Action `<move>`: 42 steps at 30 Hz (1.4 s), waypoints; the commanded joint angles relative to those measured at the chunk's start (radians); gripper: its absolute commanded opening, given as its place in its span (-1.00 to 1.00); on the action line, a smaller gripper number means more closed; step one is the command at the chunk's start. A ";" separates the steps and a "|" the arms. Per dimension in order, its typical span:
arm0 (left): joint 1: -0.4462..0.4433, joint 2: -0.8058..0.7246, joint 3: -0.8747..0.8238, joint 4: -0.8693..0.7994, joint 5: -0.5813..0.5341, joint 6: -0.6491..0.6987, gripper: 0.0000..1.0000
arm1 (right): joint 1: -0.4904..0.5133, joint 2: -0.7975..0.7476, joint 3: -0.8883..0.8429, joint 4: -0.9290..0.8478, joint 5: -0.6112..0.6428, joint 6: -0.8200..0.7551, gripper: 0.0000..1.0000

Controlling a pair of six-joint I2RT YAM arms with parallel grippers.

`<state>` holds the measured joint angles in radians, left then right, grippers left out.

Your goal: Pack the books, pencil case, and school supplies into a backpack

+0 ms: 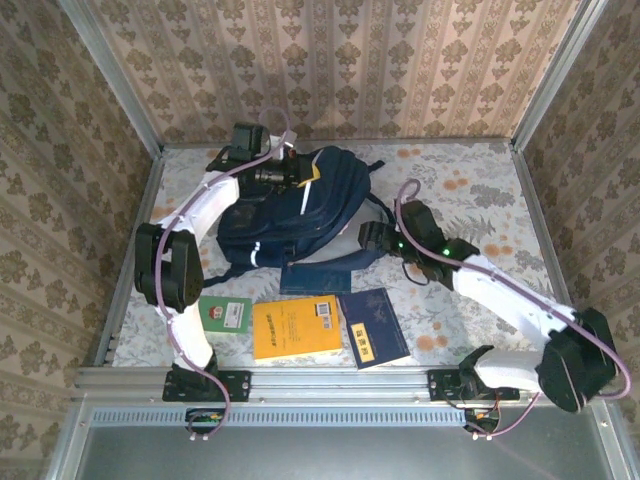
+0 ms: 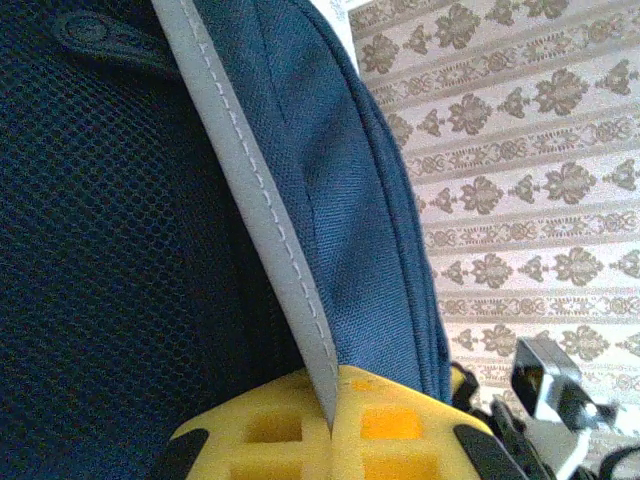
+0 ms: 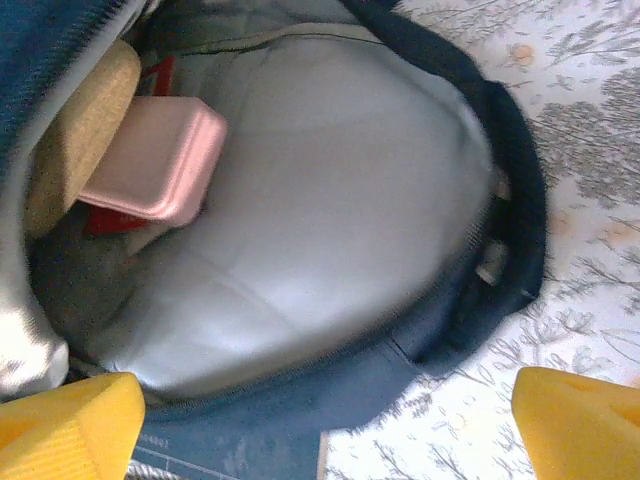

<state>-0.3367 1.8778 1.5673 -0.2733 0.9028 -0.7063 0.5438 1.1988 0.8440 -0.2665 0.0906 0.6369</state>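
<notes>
Because its mouth has to gape for anything to go in, the backpack point(image 1: 300, 205) lies flat toward 12 o'clock on the table point(image 1: 480, 200), with the opening turned to about 4 o'clock. The left gripper point(image 2: 331, 405) is pinched together on a grey stitched stripe of the navy fabric at the pack's 11 o'clock end. This looks meant to pin the bag and keep it taut. The right gripper point(image 3: 325, 425) hovers at the mouth with its yellow fingers wide apart and nothing between them, looking in at the pale grey lining.

Four books wait along 6 o'clock, within reach of that free arm. One navy book point(image 1: 315, 277) lies against the pack's lower edge. The orange-yellow book point(image 1: 295, 328) is near the table's front edge, with a second navy book point(image 1: 373, 328) touching it at 3 o'clock. The small green-and-white book point(image 1: 225, 313) lies at 9 o'clock.

Some school supplies already sit inside, pushed to 9 o'clock of the opening, which leaves the flat lining bare, probably for the books. They are a tan oblong thing point(image 3: 80, 130), a pale pink thing point(image 3: 155, 160) leaning on it, and a sliver of the red pack point(image 3: 110, 222) beneath.

The orange-yellow book has a white barcode label point(image 1: 325, 312), and the second navy book has a yellow strip point(image 1: 365, 350) with dark characters. Both are too small to read.
</notes>
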 commanded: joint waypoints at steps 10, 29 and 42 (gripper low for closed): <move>0.028 0.071 -0.131 0.279 -0.016 -0.190 -1.00 | 0.129 -0.065 -0.082 -0.266 -0.054 -0.007 0.65; 0.031 0.081 -0.100 0.160 -0.029 -0.091 -1.00 | 0.370 0.120 0.049 -0.443 -0.022 -0.147 0.73; 0.056 0.131 -0.091 0.111 -0.056 -0.060 -0.72 | 0.353 0.433 0.050 -0.406 -0.003 -0.077 -0.52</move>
<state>-0.2928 1.9812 1.4490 -0.0963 0.8803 -0.8143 0.9268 1.5715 0.8680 -0.6659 0.0566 0.5404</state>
